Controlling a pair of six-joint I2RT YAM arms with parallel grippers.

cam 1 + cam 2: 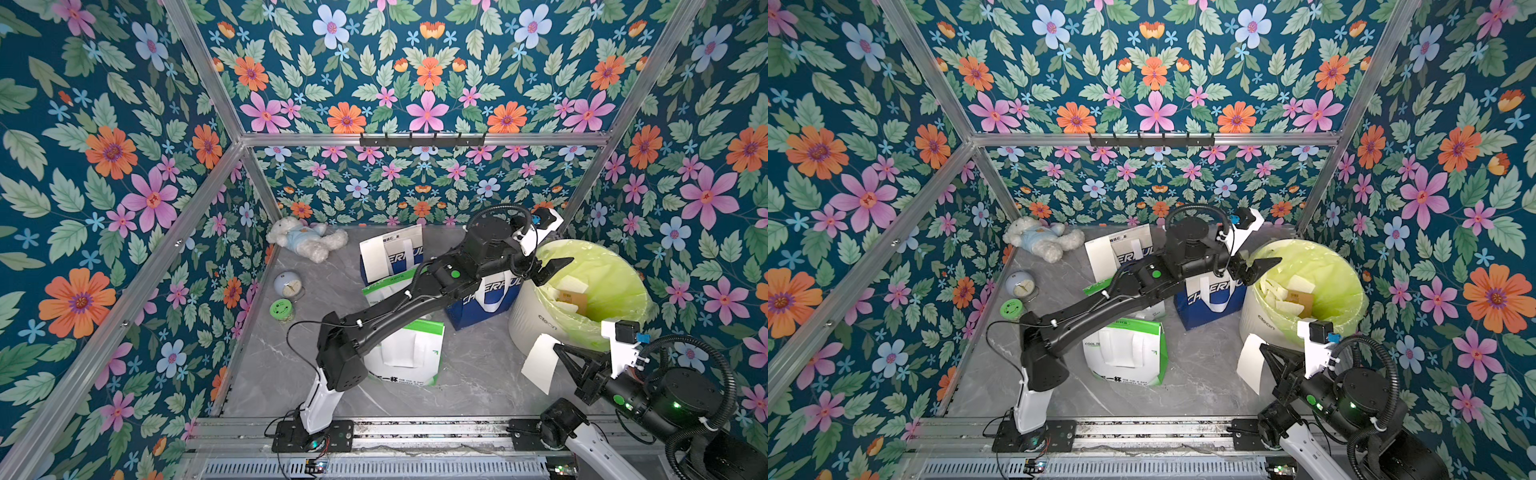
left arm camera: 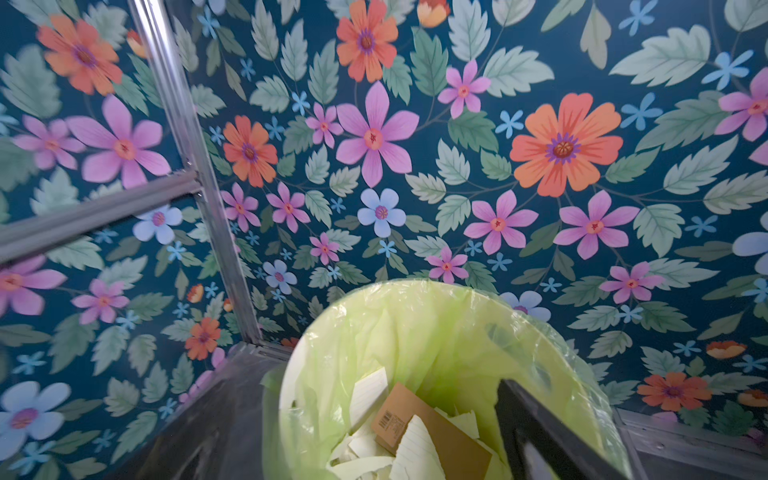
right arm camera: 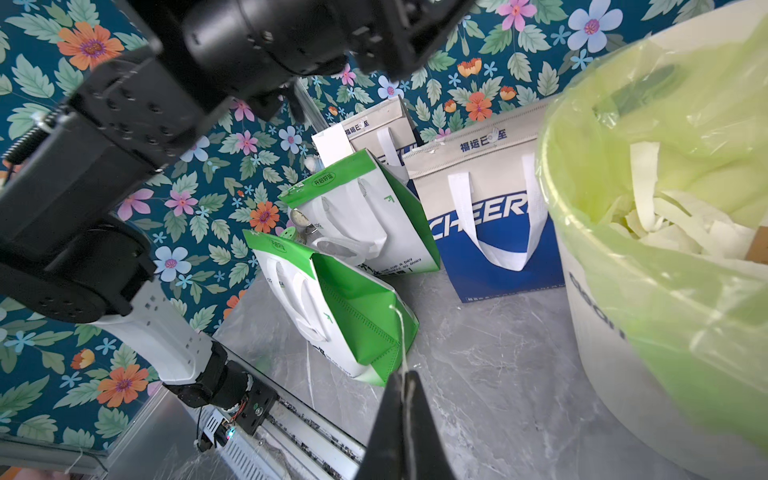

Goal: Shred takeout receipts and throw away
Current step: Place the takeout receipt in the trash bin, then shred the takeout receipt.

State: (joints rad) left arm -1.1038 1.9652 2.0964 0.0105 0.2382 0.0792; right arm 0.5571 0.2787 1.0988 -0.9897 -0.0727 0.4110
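Pinching: the right gripper [image 1: 557, 348], lower right in both top views, has its jaws pressed together on one edge of a takeout receipt [image 1: 540, 362].
Held sheet: plain white, hanging in the air off the fingertips. It is just beside the near wall of the bin [image 1: 536, 316] and outside it. In the right wrist view it shows edge-on, a thin pale line rising from between the black fingers [image 3: 382, 424].
Left gripper [image 1: 552, 270]: right of centre in both top views, over the upper-left rim of the bin. Its jaws are spread with nothing between them. The left wrist view shows both fingers, at the lower left and lower right of the frame.
Bin contents: inside the yellow-green liner [image 2: 415, 324] lie white paper strips [image 2: 368, 397] and a brown card [image 2: 440, 436].
Second receipt [image 1: 375, 259]: another white sheet, upright against the back blue-and-white bag [image 1: 409, 245], above centre.
Bags: a nearer blue-and-white bag [image 3: 490, 208] stands just beside the bin. Two green-and-white bags [image 3: 365, 224] stand left of it on the grey table [image 1: 478, 374].
Far left of the table: a teddy bear [image 1: 299, 241], a small clock [image 1: 289, 284] and a green-lidded jar [image 1: 281, 309].
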